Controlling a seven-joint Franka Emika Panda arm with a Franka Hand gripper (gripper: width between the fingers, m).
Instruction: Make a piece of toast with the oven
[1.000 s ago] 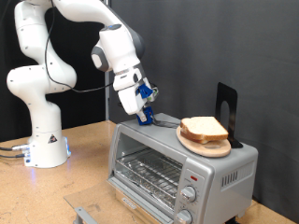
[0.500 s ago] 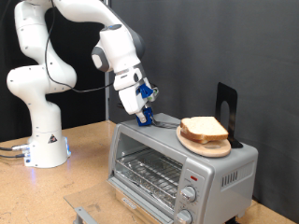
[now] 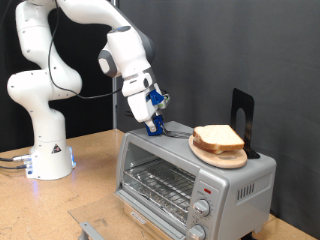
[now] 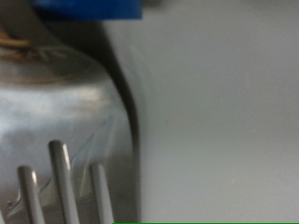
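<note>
The silver toaster oven (image 3: pixel 226 186) stands on the table at the exterior view's lower right; its wire rack (image 3: pixel 155 185) shows through the front. On its top at the right, bread slices (image 3: pixel 218 137) lie stacked on a round wooden board (image 3: pixel 212 154). No single slice lies apart from the stack. My gripper (image 3: pixel 155 127), with blue fingers, points down at the oven top's back left corner, left of the board. The blurred wrist view shows a silver metal surface (image 4: pixel 56 103), thin metal rods (image 4: pixel 61 182) and a blue finger part (image 4: pixel 89 7). Nothing shows between the fingers.
A black upright stand (image 3: pixel 242 113) rises behind the board at the oven's right. My white arm base (image 3: pixel 45 150) stands on the wooden table at the exterior view's left. A grey flat piece (image 3: pixel 90 228) lies at the bottom edge before the oven.
</note>
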